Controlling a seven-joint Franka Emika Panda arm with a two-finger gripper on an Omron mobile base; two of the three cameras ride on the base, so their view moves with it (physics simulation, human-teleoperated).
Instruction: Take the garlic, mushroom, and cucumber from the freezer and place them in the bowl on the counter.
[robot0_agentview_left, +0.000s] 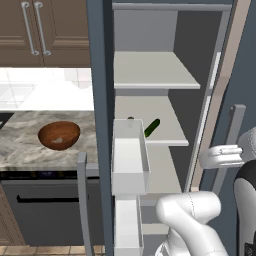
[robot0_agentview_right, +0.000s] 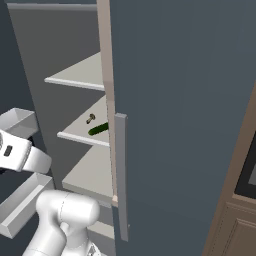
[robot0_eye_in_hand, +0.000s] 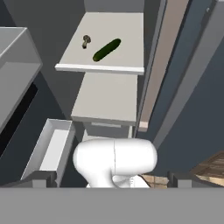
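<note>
The freezer (robot0_agentview_left: 98, 75) stands open with its light grey shelves showing. On the middle shelf lies the dark green cucumber (robot0_eye_in_hand: 106, 49) (robot0_agentview_left: 152, 127) (robot0_agentview_right: 98, 129). The small tan mushroom (robot0_eye_in_hand: 86, 41) (robot0_agentview_right: 90, 119) sits just beside it, apart from it. My gripper (robot0_eye_in_hand: 112, 179) hangs above and in front of the shelves, well away from both. It is open and nothing is between its fingers. The reddish-brown bowl (robot0_agentview_left: 59, 135) sits on the counter (robot0_agentview_left: 20, 137) left of the freezer. A pale spot shows inside it; I cannot tell whether it is the garlic.
White door bins (robot0_agentview_left: 130, 160) on the left freezer door jut out beside the shelves. The right door (robot0_agentview_right: 185, 100) with its grey bar handle (robot0_agentview_right: 121, 175) stands close on the other side. Brown cabinets (robot0_agentview_left: 45, 30) hang above the counter, and a dark appliance front (robot0_agentview_left: 45, 210) lies below it.
</note>
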